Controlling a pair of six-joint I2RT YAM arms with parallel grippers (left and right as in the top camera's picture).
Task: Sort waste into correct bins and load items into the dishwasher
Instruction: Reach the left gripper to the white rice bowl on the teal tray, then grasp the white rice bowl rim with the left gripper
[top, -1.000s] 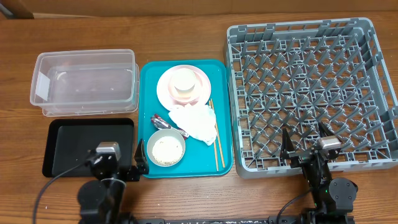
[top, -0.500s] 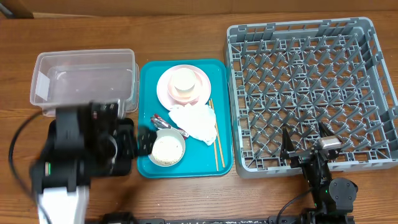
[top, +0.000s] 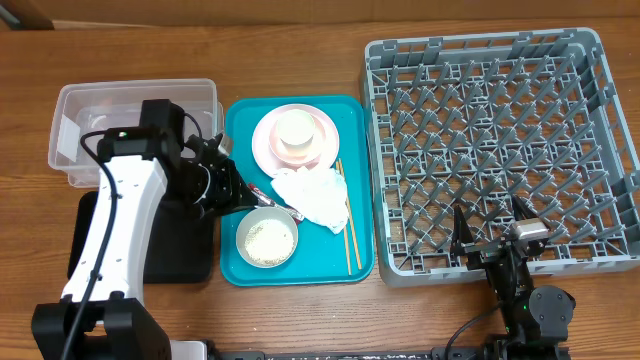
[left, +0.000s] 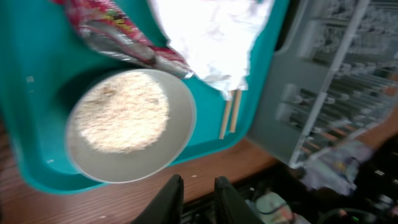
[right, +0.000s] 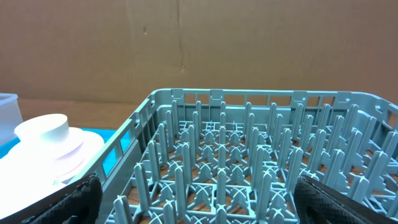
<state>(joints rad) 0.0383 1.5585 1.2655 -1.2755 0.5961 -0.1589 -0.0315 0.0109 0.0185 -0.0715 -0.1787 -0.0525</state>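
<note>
eyeing the snack wrapper (left: 118, 37) first: it lies on the teal tray (top: 235, 120), touching the napkin (left: 208, 37), and one end seems to rest on the rice bowl (left: 127, 124) rim. it's light, crinkly and probably slippery, so pinch a free end. your left gripper (left: 199, 182) is narrow and empty, and your right gripper (right: 199, 186) is wide open by the dish rack (right: 249, 143). left wrist shows the overlap. only overhead shows the black tray (top: 185, 250).

Bright, even light (soft shadows); the left wrist view is motion-blurred.
</note>
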